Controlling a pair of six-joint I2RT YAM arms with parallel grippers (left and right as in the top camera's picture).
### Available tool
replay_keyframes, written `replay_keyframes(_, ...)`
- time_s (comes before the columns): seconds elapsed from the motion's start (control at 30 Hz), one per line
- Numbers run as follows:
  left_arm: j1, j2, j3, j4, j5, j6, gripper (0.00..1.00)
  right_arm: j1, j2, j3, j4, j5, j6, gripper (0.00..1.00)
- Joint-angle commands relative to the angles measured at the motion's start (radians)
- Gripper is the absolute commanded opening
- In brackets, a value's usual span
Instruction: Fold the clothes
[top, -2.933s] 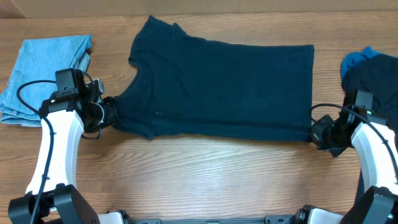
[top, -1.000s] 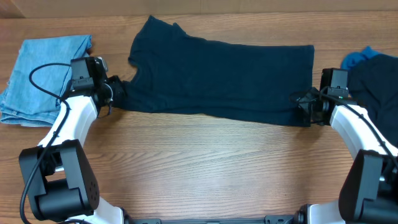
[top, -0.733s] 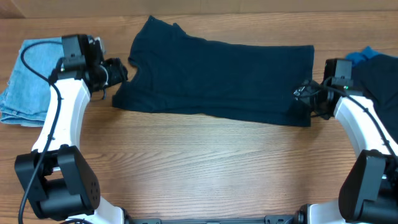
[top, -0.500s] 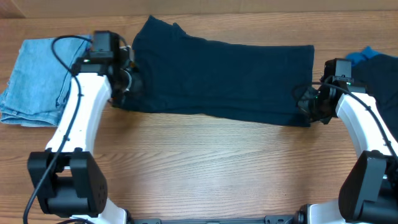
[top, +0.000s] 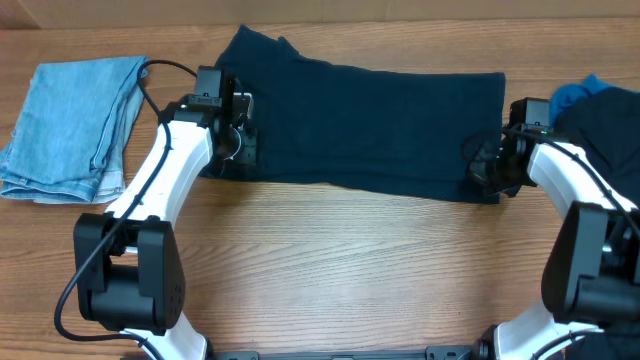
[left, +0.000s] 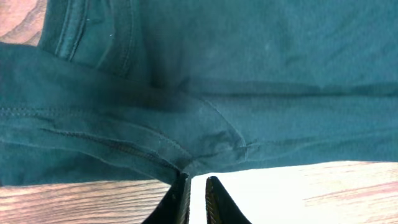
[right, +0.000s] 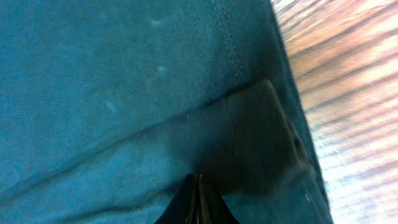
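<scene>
Seen from above, a dark teal T-shirt (top: 370, 125) lies spread across the far half of a wooden worktop (top: 330, 280). Its neck and sleeves are to the left and its hem to the right.

Your left hand (top: 240, 145) is over the shirt's left end, just inside the sleeve area. In the left wrist view its two fingers (left: 216, 202) are drawn almost together. A stitched edge of the cloth runs right into the fingertips, with creases fanning out from that point. They are empty, just above the shirt's near edge, and a thin bright gap shows between the fingers lower down.

Your right hand (top: 483, 168) is at the shirt's near-right corner, by the hem. In the right wrist view the fingers are closed but empty, over a flap of cloth that lies doubled over the layer beneath.

Neither hand holds the near edge now, though holding it at both ends at once would keep it straight and taut. That is likely why the hands are placed so far apart: carried toward the far side together, they would lay one long, even lengthwise fold. The fold looks begun but not finished, and the cloth is already released.

A folded light blue cloth (top: 70, 125) rests at the far left, well apart from the shirt. A heap of dark and blue clothes (top: 600, 115) sits at the far right, just beside the right arm, probably waiting its turn.
</scene>
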Motion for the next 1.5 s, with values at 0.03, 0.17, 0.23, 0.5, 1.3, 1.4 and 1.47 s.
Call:
replay_keyframes(0.03,-0.033,0.018,-0.007,-0.016,-0.051,0.147,0.31,-0.001,0.02,-0.004,0.041,0.002,-0.008,0.04)
replay_keyframes(0.17,-0.071,0.047,-0.007,-0.018,-0.091,0.273,0.4,-0.001,0.02,-0.004,0.063,0.002,-0.008,0.04)
replay_keyframes(0.23,-0.086,0.058,-0.008,-0.02,-0.093,0.338,0.4,-0.001,0.02,-0.004,0.068,0.002,-0.008,0.04)
replay_keyframes(0.5,-0.108,0.113,-0.01,-0.009,-0.164,0.577,0.42,-0.001,0.021,-0.004,0.069,0.002,-0.008,0.04)
replay_keyframes(1.3,-0.108,0.184,-0.011,0.047,-0.194,0.641,0.38,-0.001,0.021,-0.004,0.063,0.018,-0.008,0.16)
replay_keyframes(1.4,-0.108,0.183,-0.011,0.05,-0.216,0.64,0.27,-0.001,0.021,-0.004,0.063,0.021,-0.007,0.16)
replay_keyframes(1.47,-0.109,0.183,-0.011,0.051,-0.216,0.637,0.2,-0.001,0.021,-0.004,0.063,0.021,-0.008,0.16)
